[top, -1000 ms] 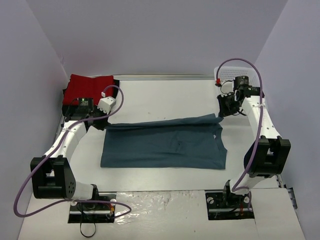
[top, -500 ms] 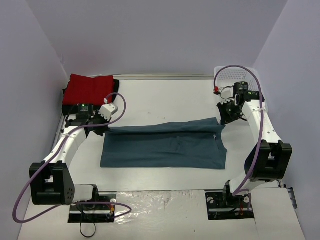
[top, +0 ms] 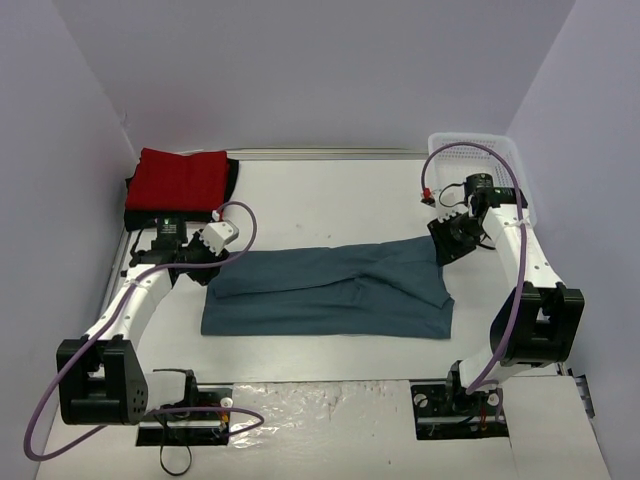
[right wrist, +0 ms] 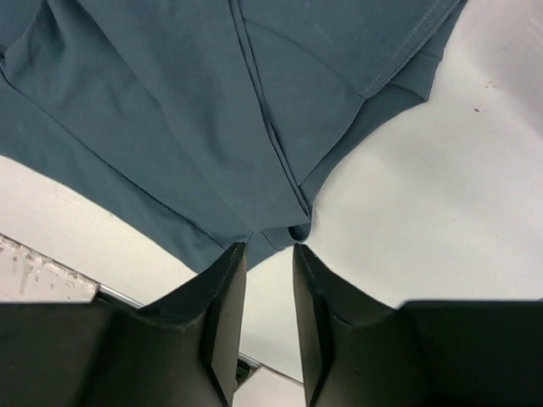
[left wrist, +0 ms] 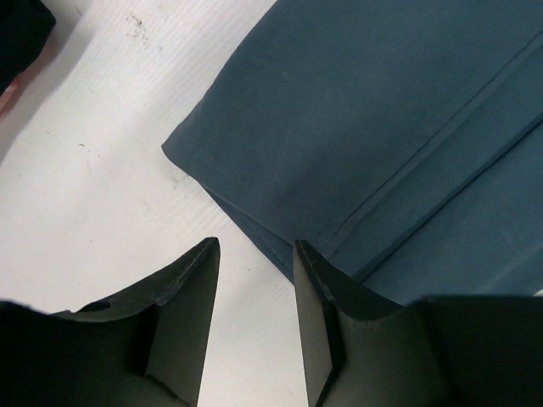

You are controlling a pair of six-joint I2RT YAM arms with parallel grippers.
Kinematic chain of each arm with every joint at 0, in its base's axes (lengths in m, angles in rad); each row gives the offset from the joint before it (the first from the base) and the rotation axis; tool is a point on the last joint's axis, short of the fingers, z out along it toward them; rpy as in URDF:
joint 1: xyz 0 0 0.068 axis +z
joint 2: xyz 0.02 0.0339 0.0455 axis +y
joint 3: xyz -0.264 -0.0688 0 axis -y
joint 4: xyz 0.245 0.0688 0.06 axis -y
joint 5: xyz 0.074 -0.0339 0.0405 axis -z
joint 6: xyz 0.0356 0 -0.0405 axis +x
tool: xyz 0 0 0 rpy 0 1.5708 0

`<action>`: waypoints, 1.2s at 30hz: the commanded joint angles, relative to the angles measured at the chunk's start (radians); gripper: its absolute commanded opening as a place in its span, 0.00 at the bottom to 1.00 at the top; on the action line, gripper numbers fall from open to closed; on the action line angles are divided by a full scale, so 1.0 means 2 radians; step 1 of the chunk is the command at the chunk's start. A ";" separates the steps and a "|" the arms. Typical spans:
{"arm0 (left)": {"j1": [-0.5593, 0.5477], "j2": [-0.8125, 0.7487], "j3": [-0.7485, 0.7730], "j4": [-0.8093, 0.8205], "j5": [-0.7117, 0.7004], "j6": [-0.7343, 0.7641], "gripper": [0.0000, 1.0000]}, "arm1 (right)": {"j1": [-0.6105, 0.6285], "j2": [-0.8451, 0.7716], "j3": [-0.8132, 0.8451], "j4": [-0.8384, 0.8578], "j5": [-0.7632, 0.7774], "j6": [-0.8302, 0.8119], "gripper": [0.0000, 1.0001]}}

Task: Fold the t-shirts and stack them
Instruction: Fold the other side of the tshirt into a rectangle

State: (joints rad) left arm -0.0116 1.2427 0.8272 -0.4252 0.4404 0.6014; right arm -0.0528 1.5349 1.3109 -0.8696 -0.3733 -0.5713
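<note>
Dropped teal t-shirt (top: 325, 295) lies folded near basket (top: 455, 148).

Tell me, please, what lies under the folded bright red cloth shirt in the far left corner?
Black cloth peeks out along the edges of the bright red cloth shirt, apparently a black shirt beneath. The red one covers the rest, so its fold is hidden.

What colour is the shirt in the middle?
Slate-blue shirt, clearest from the top camera.
</note>
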 commanded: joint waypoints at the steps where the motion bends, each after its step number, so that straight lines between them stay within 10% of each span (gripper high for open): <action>1: 0.004 -0.022 0.006 -0.010 0.015 0.024 0.39 | -0.003 -0.013 0.000 -0.041 -0.012 -0.019 0.26; 36: 0.003 0.010 -0.012 0.005 -0.030 -0.042 0.40 | 0.089 0.311 0.196 -0.030 -0.077 -0.020 0.31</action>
State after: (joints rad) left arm -0.0116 1.3006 0.8021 -0.4232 0.3901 0.5335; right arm 0.1131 2.1441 1.6703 -0.8825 -0.5289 -0.6056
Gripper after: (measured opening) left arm 0.393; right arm 0.309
